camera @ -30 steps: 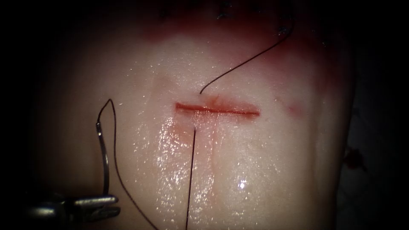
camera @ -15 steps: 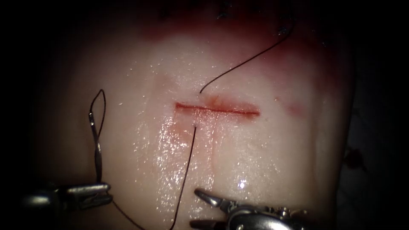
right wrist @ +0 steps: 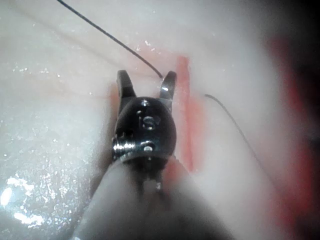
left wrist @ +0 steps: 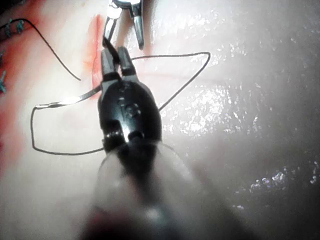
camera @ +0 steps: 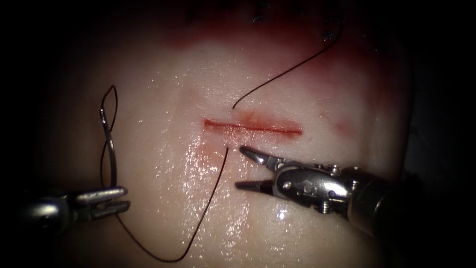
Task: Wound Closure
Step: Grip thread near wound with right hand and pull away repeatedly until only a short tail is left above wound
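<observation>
The cut (camera: pixel 253 127) runs across the tissue (camera: pixel 307 89) as a thin red line. My left tool (camera: pixel 118 199) sits at the lower left, left of the cut, shut on the curved needle (camera: pixel 110 154) near the end away from the thread. The needle stands up from the jaws, free of the tissue. Thread (camera: pixel 206 208) loops from the needle's top, sags low, and enters the tissue just below the cut. It leaves above the cut and trails to the upper right. My right tool (camera: pixel 241 167) is open and holds nothing, just below the cut beside the thread's entry. The right wrist view shows its spread jaws (right wrist: pixel 146 82) by the cut (right wrist: pixel 184 115).
Red fluid (camera: pixel 277 34) stains the far edge of the tissue, where earlier dark stitch ends (camera: pixel 327 35) sit. The tissue below the cut is wet and glistening (camera: pixel 282 215). In the left wrist view the needle (left wrist: pixel 70 102) glints beside the left tool (left wrist: pixel 115 55).
The right tool came in from the bottom with its jaws open and rose to just below the cut. The left tool drew the needle slightly left and up, and the thread sagged into a low loop.
</observation>
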Action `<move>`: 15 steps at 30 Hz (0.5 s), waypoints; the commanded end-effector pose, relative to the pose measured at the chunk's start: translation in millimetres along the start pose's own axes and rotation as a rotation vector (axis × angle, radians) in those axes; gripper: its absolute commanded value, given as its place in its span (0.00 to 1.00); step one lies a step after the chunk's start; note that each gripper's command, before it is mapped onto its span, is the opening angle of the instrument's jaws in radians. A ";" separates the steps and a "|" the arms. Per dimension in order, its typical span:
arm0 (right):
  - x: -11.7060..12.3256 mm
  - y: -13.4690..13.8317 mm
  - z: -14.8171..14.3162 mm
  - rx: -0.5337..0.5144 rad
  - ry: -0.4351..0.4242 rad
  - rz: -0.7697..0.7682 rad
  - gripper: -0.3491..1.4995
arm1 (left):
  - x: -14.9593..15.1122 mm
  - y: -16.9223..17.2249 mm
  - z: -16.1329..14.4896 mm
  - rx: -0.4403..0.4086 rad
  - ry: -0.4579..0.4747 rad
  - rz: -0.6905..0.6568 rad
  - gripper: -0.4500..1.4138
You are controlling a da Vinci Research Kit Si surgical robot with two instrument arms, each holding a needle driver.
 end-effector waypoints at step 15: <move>-2.2 -0.5 4.4 0.063 -0.008 -0.032 0.00 | 0.1 0.2 0.4 0.005 0.000 0.001 0.05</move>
